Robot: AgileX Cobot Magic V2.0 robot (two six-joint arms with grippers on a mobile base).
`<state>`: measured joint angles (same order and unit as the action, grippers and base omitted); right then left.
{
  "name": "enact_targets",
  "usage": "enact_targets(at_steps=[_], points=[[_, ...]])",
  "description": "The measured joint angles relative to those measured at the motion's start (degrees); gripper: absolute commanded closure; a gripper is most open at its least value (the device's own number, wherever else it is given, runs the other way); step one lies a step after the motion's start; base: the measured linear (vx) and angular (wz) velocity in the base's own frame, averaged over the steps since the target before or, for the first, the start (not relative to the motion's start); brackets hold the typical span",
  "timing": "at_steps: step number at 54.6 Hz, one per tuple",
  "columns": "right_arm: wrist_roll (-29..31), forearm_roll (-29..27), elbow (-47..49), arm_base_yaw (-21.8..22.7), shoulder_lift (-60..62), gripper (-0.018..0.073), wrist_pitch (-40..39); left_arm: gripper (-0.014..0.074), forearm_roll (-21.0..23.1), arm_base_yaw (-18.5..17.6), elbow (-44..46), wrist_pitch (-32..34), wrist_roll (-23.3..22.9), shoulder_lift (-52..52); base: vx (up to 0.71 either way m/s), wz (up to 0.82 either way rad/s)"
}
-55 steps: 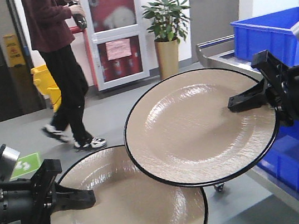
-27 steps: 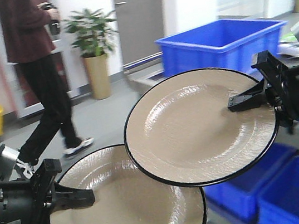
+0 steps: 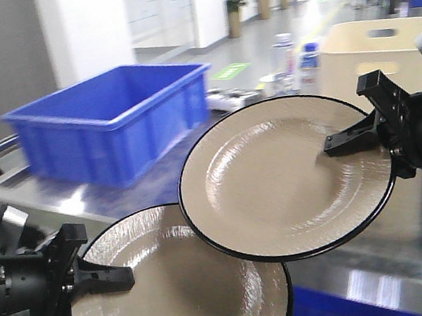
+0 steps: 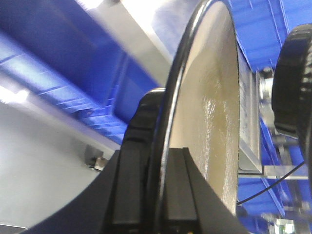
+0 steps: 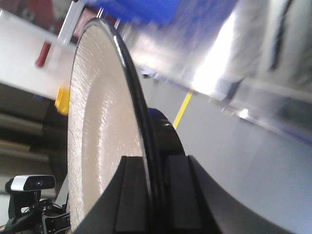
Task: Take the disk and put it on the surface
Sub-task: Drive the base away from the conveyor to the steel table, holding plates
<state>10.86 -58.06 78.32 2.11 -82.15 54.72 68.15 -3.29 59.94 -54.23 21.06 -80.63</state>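
L gripper clamps rim of low disk. R gripper clamps rim of upper disk. Both disks held in air, upper disk's edge overlapping low disk's. Bin well beyond L gripper w/ open gap; bench under R gripper.

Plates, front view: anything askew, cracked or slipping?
Nothing looks damaged. The left gripper clamps the lower plate by its rim, the right gripper the upper plate. They overlap in this view; whether they touch is unclear.
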Motion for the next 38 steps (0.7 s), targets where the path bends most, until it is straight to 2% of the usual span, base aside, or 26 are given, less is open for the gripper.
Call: enact_targets(at_steps=[18, 38], points=[[0.0, 0.0, 0.0, 0.0, 0.0, 0.0564, -0.06, 0.0598, 0.0, 0.0, 0.0, 0.0, 0.0, 0.0, 0.33, -0.64], [0.0, 0.05, 0.0, 0.0, 0.0, 0.0564, -0.01, 0.0598, 0.0, 0.0, 0.0, 0.0, 0.0, 0.0, 0.27, -0.42]])
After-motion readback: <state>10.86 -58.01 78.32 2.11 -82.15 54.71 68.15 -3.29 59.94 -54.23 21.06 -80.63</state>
